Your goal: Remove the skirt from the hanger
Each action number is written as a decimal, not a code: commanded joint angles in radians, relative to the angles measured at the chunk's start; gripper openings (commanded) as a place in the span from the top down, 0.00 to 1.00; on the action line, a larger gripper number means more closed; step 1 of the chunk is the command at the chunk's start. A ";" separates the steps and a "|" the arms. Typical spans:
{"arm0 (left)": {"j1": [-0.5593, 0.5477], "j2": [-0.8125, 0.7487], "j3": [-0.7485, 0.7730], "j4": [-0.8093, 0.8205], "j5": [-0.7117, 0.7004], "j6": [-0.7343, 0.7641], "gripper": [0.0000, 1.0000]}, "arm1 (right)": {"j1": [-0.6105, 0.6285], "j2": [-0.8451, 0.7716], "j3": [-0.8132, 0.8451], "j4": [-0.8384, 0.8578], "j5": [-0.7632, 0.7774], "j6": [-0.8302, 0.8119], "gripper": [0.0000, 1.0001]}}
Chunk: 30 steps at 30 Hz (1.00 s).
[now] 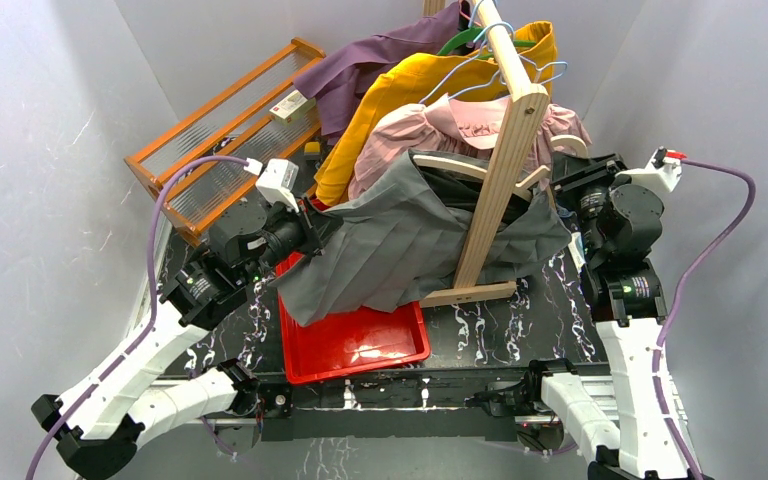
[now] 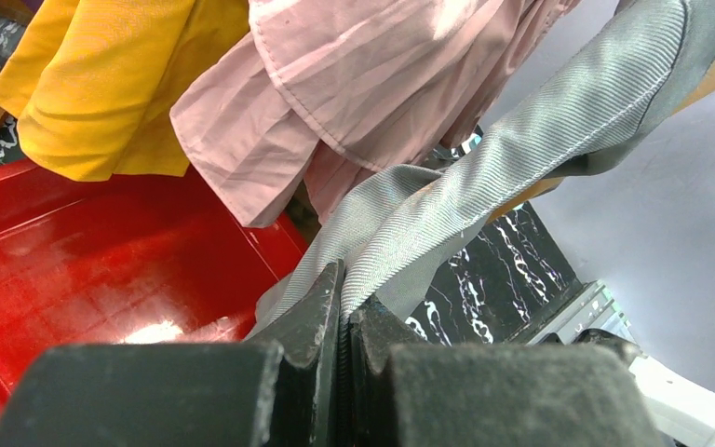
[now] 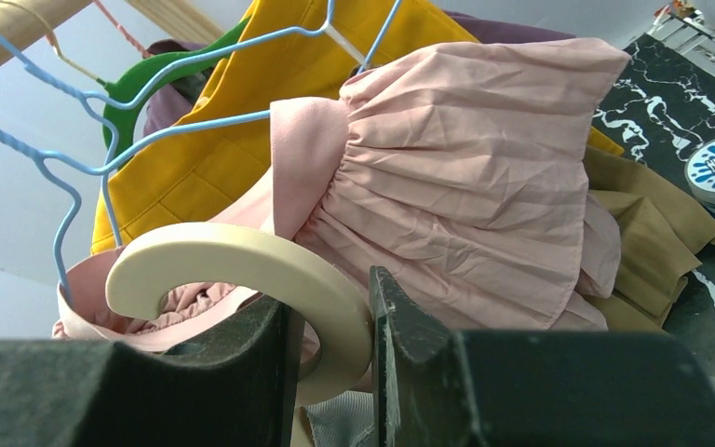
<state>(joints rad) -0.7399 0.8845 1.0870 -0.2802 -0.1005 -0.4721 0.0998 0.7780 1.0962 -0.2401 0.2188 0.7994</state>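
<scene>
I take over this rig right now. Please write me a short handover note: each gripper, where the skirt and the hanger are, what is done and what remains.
Left gripper: shut on a fold of the grey skirt, above the red tray.
Right gripper: shut on the hook of the cream hanger, just right of the wooden rack.
Done: both grips are taken.
Left: the skirt is still draped on the hanger. Probably pull it off to the left while the right arm holds the hanger, then put it down.
</scene>
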 commanded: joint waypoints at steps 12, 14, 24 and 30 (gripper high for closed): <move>0.010 -0.083 -0.050 -0.015 -0.078 -0.021 1.00 | -0.015 -0.055 -0.020 0.083 0.150 0.071 1.00; 0.010 -0.077 -0.068 0.025 -0.010 -0.023 1.00 | -0.014 -0.045 -0.023 0.114 0.098 0.057 1.00; 0.010 0.112 -0.009 0.228 0.441 0.004 1.00 | -0.015 -0.016 -0.069 0.270 -0.161 0.230 1.00; 0.009 0.196 0.016 0.272 0.507 -0.014 1.00 | -0.014 0.035 -0.082 0.382 -0.286 0.395 1.00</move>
<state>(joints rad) -0.7349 1.0752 1.0561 -0.0994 0.3019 -0.4801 0.0864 0.7902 1.0039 -0.0399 0.0505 1.0496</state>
